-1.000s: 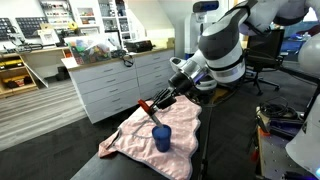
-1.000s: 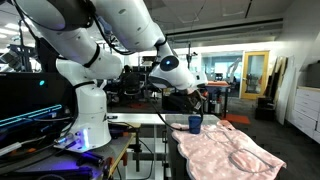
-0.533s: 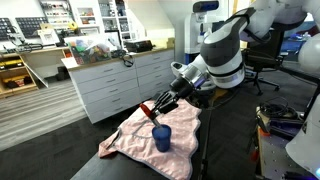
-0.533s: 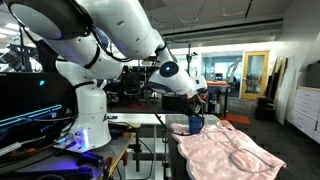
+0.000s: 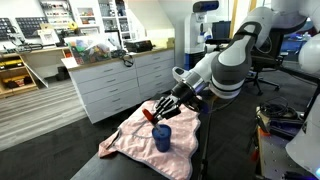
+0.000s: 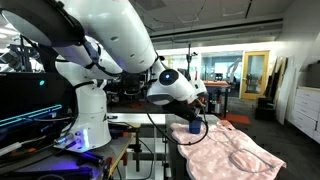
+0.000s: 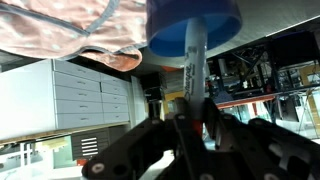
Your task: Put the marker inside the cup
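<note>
The marker (image 5: 148, 117) is clasped by the narrowed gripper (image 5: 155, 111) and is held tilted with its tip inside the cup (image 5: 162, 138), which is set on a pink cloth (image 5: 135, 148).

1. An exterior view stands raised and well back. It looks down across the surface (image 5: 125, 170) toward white cabinets (image 5: 110, 85).
2. An exterior view sits low beside the robot base (image 6: 85, 125) and looks level along the surface.
3. The wrist view looks along the fingers (image 7: 216, 125), very near the cup (image 7: 193, 25).
4. All three views share the cup and the pink cloth (image 5: 135, 140).
</note>
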Available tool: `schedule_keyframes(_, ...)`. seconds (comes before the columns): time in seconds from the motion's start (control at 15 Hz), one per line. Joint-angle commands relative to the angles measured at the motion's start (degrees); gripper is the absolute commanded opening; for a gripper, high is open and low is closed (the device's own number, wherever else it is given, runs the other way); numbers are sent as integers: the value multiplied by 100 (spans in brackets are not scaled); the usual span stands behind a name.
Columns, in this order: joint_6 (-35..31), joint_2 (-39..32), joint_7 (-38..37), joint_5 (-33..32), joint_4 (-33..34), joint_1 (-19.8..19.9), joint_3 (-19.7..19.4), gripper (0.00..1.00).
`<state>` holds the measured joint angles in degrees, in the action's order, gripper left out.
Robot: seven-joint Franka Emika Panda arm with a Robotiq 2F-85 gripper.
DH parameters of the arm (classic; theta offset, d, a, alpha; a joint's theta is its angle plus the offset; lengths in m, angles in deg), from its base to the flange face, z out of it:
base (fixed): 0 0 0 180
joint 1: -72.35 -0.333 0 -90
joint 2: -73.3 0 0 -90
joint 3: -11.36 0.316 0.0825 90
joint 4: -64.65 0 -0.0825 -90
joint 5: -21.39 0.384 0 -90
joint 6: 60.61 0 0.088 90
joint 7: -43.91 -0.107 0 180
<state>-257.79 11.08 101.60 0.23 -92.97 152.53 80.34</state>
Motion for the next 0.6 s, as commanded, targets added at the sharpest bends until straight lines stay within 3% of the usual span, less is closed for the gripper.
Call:
schedule_keyframes(0.0,57,16,-540,-550,210,-179,-171,47)
schedule_keyframes(0.53,-10,94,-1257,-1151,300,-168,-99,97)
